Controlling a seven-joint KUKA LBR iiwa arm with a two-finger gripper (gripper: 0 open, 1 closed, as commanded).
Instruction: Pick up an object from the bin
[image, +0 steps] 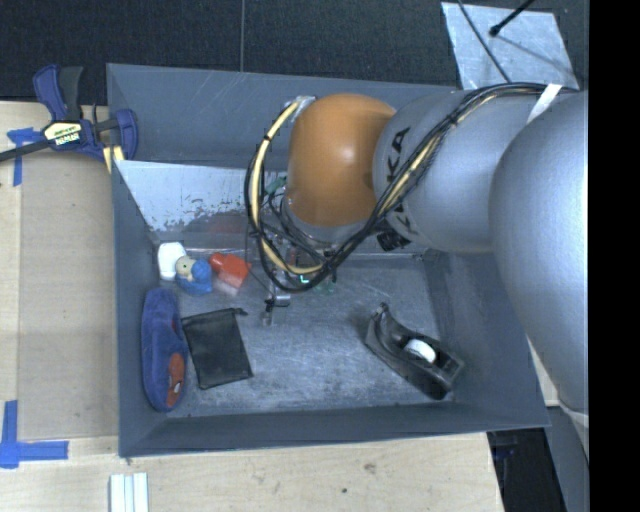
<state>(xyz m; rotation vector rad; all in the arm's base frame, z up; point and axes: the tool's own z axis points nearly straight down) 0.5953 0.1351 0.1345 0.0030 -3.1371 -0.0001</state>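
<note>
Overhead, we see the arm's orange cover (335, 160) and cable loops hanging above the back-left part of the grey bin (320, 375), with the gripper (272, 302) low beneath them, over bare floor. We cannot tell whether it is released or clenched, since the wrist hides most of it, and nothing shows in its grasp. Nearest lie a small orange-red piece (232, 270), just to its left by the back wall, and a flat black pad (215, 347), nearer the front and to the left. Beside the orange-red piece sit a blue lump (197, 277) and a white block (171, 258). A long blue object (157, 340) lines the left wall, and a black tape dispenser (412, 352) lies well apart on the right. We judge the step to be the approach — no object is yet taken. The next move calls for settling on one candidate, centring over it, and descending clear of its neighbours.
</note>
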